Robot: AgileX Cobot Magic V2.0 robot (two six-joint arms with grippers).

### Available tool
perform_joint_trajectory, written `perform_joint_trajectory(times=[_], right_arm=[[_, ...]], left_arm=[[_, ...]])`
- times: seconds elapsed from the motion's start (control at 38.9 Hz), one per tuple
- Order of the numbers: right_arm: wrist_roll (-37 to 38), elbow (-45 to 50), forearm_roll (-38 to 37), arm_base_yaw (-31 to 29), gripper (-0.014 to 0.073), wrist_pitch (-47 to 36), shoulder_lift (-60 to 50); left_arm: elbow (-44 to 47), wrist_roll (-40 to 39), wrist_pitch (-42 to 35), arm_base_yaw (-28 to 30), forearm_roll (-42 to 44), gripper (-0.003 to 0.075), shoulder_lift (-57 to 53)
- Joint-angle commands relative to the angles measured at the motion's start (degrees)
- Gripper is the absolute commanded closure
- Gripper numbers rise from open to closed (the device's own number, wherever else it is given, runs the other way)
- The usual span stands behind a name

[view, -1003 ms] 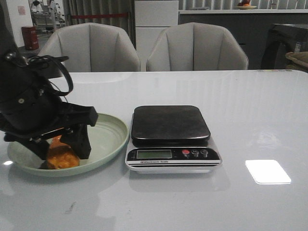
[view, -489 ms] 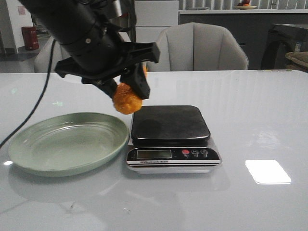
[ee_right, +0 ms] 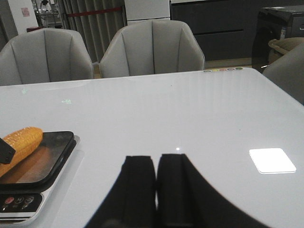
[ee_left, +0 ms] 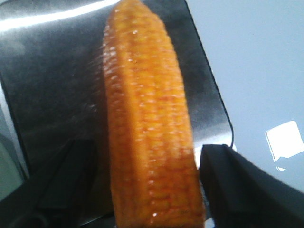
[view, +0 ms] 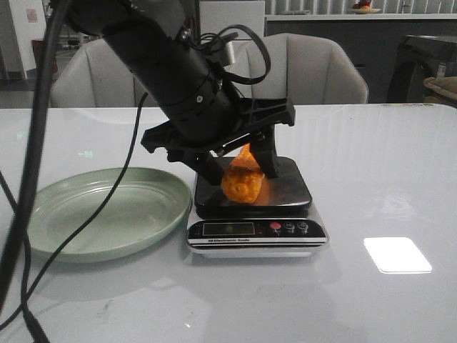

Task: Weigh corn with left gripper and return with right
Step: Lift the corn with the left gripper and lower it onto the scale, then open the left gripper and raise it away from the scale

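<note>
The orange-yellow corn [view: 243,182] lies on the dark platform of the kitchen scale [view: 285,182], long axis pointing away from me. My left gripper [view: 239,168] straddles it from above. In the left wrist view the corn [ee_left: 147,118] sits between the two black fingers [ee_left: 232,190], with a thin gap showing on each side, so the jaws stand open around it. My right gripper [ee_right: 155,166] is slightly open and empty, low over bare table to the right of the scale [ee_right: 52,152]. The corn [ee_right: 21,142] also shows there. The right gripper is out of the front view.
A pale green plate [view: 107,246], now without the corn, sits left of the scale. The left arm's black cable [view: 32,164] hangs down over the table's left side. Two grey chairs [view: 293,68] stand behind the far edge. A bright light patch [view: 397,254] lies on the table at right.
The left gripper lifted the corn off the green plate, carried it right and lowered it onto the scale's platform. Its fingers now stand slightly off the corn.
</note>
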Motion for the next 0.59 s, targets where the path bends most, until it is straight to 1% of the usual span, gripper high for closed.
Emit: perform_joint_trajectory(times=[0.0,0.18,0.31,0.44,0.57], right_arm=[[-0.56,0.61,-0.68,-0.36,0.0418,-4.73,-1.08],[-0.56,0.61,-0.68,-0.36,0.0418,-4.73,-1.08],[-0.56,0.61,-0.68,-0.36,0.0418,-4.73,-1.08],[-0.56,0.61,-0.68,-0.36,0.0418,-4.73,-1.08],[-0.56,0.61,-0.68,-0.36,0.0418,-4.73,-1.08]], left_arm=[[-1.94,-0.4,-2.08,-0.32,-0.82,0.0164,-4.05],[-1.22,-0.4,-1.97,0.12,3.15,0.0164,-10.39],[1.92,-0.4,-2.68,0.8,5.72,0.0164,-16.56],[7.81,-0.4,-3.39,2.45,6.59,0.0164,-23.74],[15.95,-0.4,-5.31,4.01,6.95,0.0164,-31.53]])
